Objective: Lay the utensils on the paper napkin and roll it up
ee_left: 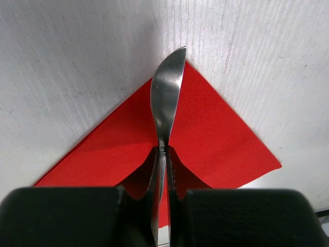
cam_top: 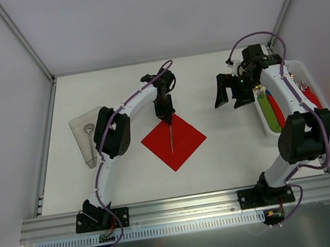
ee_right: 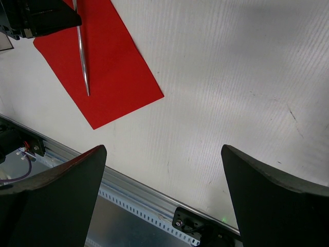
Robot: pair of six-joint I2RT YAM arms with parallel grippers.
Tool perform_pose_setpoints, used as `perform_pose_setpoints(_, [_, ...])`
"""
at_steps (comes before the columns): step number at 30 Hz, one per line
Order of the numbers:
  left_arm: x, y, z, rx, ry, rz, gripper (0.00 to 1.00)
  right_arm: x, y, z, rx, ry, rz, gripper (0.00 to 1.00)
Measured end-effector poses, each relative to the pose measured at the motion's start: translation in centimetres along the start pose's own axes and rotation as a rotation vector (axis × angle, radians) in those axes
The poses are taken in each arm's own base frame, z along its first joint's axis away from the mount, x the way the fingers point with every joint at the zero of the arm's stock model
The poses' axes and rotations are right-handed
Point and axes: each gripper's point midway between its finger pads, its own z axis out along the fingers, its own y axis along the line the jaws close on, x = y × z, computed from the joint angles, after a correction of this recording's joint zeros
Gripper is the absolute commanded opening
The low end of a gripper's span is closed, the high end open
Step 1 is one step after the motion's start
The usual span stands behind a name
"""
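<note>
**One utensil at the napkin, rolling not begun**

Nearest the overhead camera runs the metal rail (cam_top: 185,205) where both arm bases are bolted.

At the far left of the table (cam_top: 233,150) sits a clear tray (cam_top: 85,146). The round bowl of a spoon (cam_top: 89,128) shows inside it, so at least one piece has yet to be fetched.

Further right, the left gripper (cam_top: 164,116) is clenched on a slim silver utensil (cam_top: 171,138), pinching it at the narrow neck. The left wrist view shows a broad, blade-like end reaching past the fingertips. What kind of utensil it is cannot be told for sure.

The utensil runs along the diagonal of the red napkin (cam_top: 184,142), which lies flat and unfolded as a diamond mid-table. The pictures do not show whether the metal rests on the paper or hangs just above it.

Right of the napkin, the right gripper (cam_top: 231,92) hovers with its jaws spread wide and nothing between them. It sits between the napkin and a white basket (cam_top: 301,66) at the table's right edge, which holds green and red bundles.

As a judgement, the task is early. The first utensil is at the napkin but not let go, the spoon waits in the tray, and no corner has been turned.
</note>
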Motion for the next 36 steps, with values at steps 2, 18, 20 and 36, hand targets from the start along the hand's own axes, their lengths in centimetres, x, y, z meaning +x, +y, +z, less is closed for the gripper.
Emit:
perform_pose_setpoints(2, [0.19,0.17,0.15,-0.004,0.007,-0.001,0.00,-0.01,0.00,0.01,0.000,0.000,0.000,0.99])
perform_pose_setpoints(18, [0.81,0.45,0.28,-0.011,0.031,0.000,0.03,0.06,-0.20,0.46,0.000,0.015,0.009,0.99])
perform_pose_setpoints(20, [0.82,0.48,0.27,-0.012,0.032,0.000,0.06,0.06,-0.20,0.46,0.001,0.015,0.011,0.99])
perform_pose_setpoints(36, [0.81,0.54,0.12,0.010,0.048,-0.004,0.28,0.10,-0.29,0.73,0.000,0.024,0.021,0.99])
